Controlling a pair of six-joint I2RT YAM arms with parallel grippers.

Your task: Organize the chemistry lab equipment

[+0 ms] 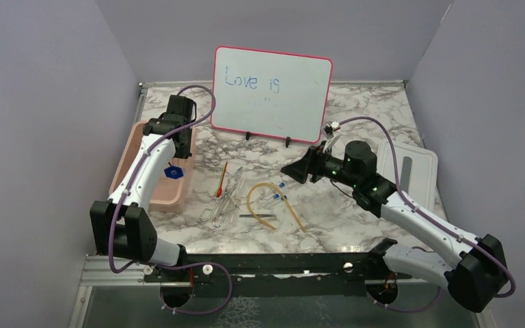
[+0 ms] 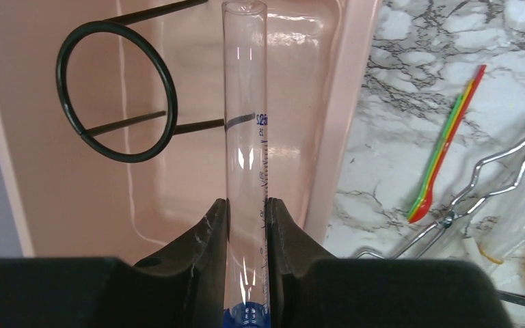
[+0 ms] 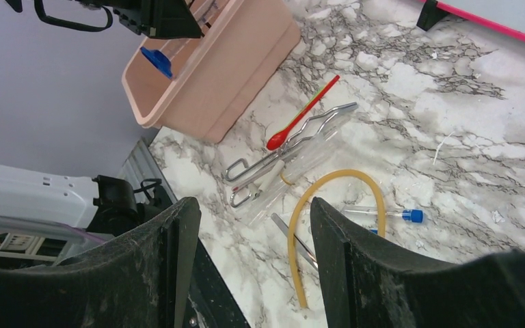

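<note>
Chemistry lab equipment is split between a bin and the tabletop. The left gripper [image 2: 246,217] is clenched on a clear graduated glass cylinder [image 2: 245,102] with a blue base. Its two black fingers pinch the glass low down, just above that base. The cylinder hangs over the inside of a pink plastic bin [image 2: 345,102], and beyond it a black wire ring tripod [image 2: 117,89] lies on the bin's floor.

Just outside the bin wall, on the marbled tabletop [image 2: 410,55], a red-tipped spatula [image 2: 444,150] with a green and yellow handle lies beside a pair of metal tongs [image 2: 495,179].

The right gripper [image 3: 253,260] hangs above the middle of the table, jaws spread wide with nothing between them. Below it a tan rubber tube [image 3: 335,186] bends in an arch. A clear blue-capped tube [image 3: 389,214] lies at one end of the arch, and a thin dark rod [image 3: 292,238] lies across the other leg. More clear tubes rest against the tongs, between them and the rubber tube.

At the back of the table a pink-framed whiteboard [image 1: 271,92] stands upright with "Love is" written on it. A white lid [image 1: 410,167] lies flat near the right arm.
</note>
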